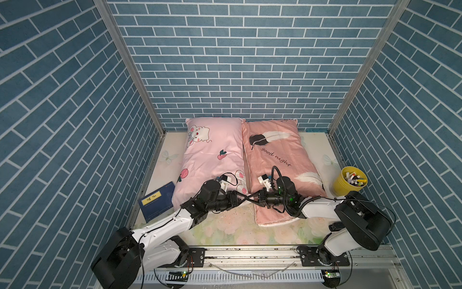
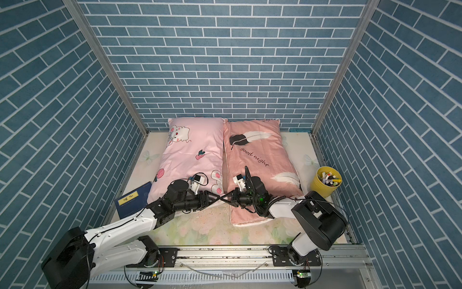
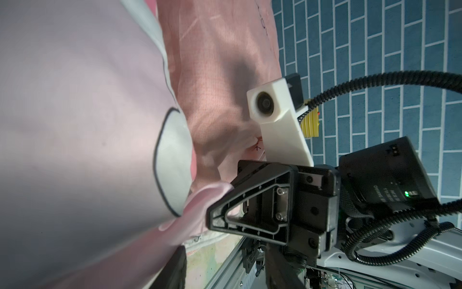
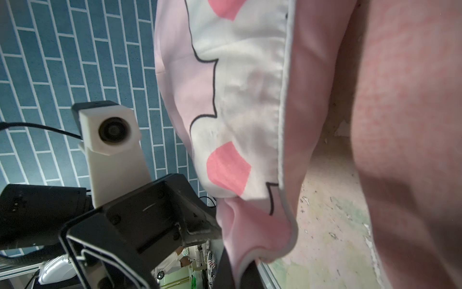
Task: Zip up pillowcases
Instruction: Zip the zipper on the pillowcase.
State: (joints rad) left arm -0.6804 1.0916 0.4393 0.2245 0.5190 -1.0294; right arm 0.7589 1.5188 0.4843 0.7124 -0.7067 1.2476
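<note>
We see two plump pillowcases side by side on the flowery table. The bunny pillowcase, light pink, lies left; the feather pillowcase, salmon with "good night" script, lies right. The right gripper pinches the bunny pillowcase's near right corner. The jaws of the left gripper stand part open.

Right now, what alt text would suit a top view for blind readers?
The robot's left arm and right arm meet, jaws together, at the near corner of a light pink bunny pillowcase beside a salmon feather pillowcase. A yellow cup and blue book flank them.
</note>
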